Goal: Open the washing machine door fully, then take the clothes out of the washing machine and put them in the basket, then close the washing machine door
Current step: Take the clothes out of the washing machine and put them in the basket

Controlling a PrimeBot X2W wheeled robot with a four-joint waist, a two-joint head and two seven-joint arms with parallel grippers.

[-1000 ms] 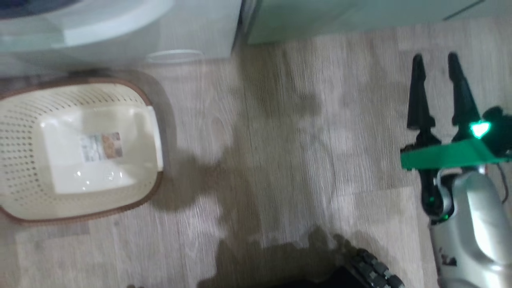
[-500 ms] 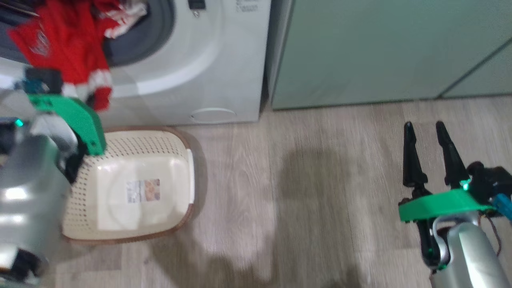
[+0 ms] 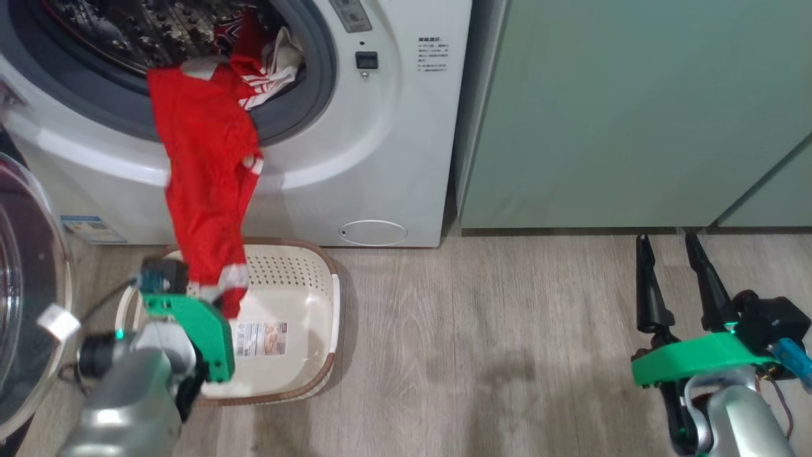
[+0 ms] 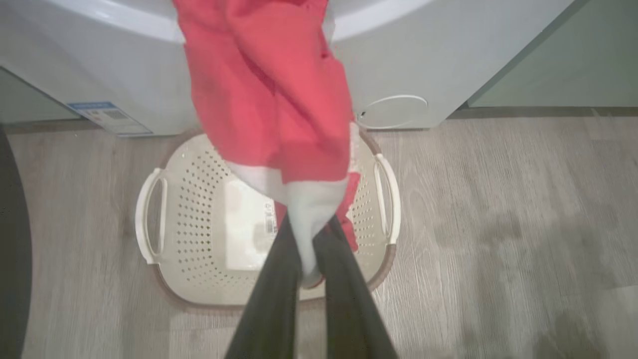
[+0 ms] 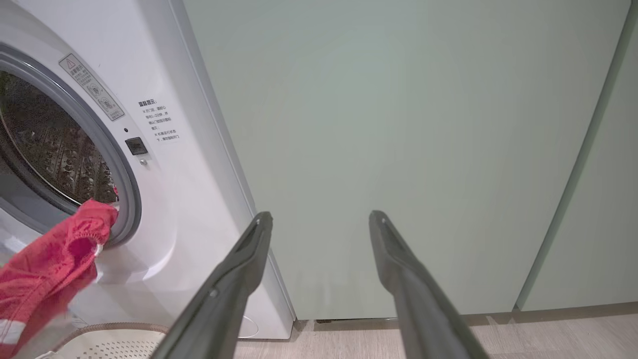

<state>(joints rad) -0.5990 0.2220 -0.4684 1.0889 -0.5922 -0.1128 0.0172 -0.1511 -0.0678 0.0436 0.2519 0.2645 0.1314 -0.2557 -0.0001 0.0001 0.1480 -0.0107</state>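
Laundry corner, grey wood-look floor (image 3: 495, 330): unload step, garment mid-transfer

Far left: round black-rimmed washing machine door with clear bowl window (image 3: 25, 298) stands swung open, so step one looks done. Left gripper (image 4: 309, 259) is pinched tight on the white hem of a bright red fabric garment (image 3: 206, 171), low over the small cream perforated plastic basket with brown rim (image 3: 292, 273). The garment's top end is draped over the grey ring of the large white front-loading washing machine (image 3: 380, 139), not free of it. A red-and-white striped piece (image 3: 269, 70) sits in the drum mouth. Right of that is a flat pale green cabinet (image 3: 634, 114). Right gripper (image 3: 666, 240) hangs idle well above the floor, jaws wide, nothing between them.

My read on next: pull the tail clear of the ring, lower it into the basket, release. Then reach back in for the striped piece. Door closes last.
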